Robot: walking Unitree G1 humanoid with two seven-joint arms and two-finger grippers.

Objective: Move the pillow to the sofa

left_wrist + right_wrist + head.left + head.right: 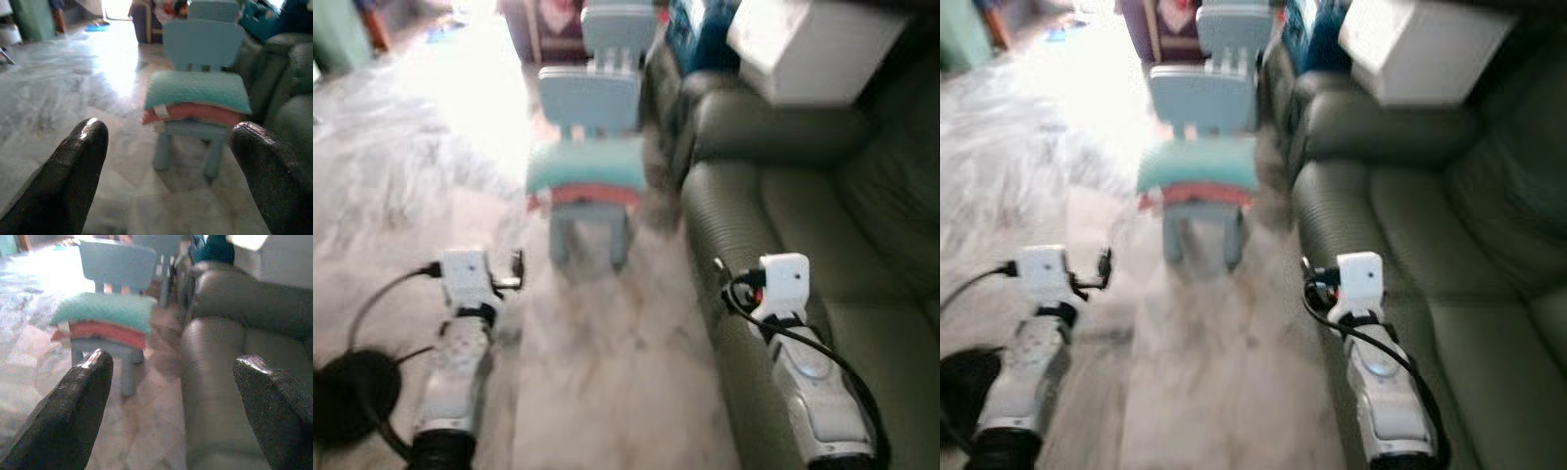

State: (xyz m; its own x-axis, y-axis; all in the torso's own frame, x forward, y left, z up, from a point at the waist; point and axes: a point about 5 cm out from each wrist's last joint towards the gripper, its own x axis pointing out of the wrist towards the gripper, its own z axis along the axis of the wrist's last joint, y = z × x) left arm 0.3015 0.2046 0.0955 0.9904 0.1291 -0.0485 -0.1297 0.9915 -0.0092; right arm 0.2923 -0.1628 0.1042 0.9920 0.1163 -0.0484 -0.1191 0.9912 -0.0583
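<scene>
You are at the approach step, nothing gripped yet. Your left claw [166, 171] is spread wide over the pale marble floor [411, 166]. Ahead, the teal pillow [585, 164] lies on a red cushion [597, 194] on the small blue chair [589, 98]. Your right claw [171, 396] is spread too, by the dark sofa [803, 215], whose far arm bears a white box [813, 49]. Next, I judge, you must close in and flank the pillow. The room is bright and blurred.

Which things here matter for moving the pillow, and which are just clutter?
Job: teal pillow on the red pillow, blue chair beneath them, sofa, left gripper, right gripper, both open.
Clutter: white box, black disc.
</scene>
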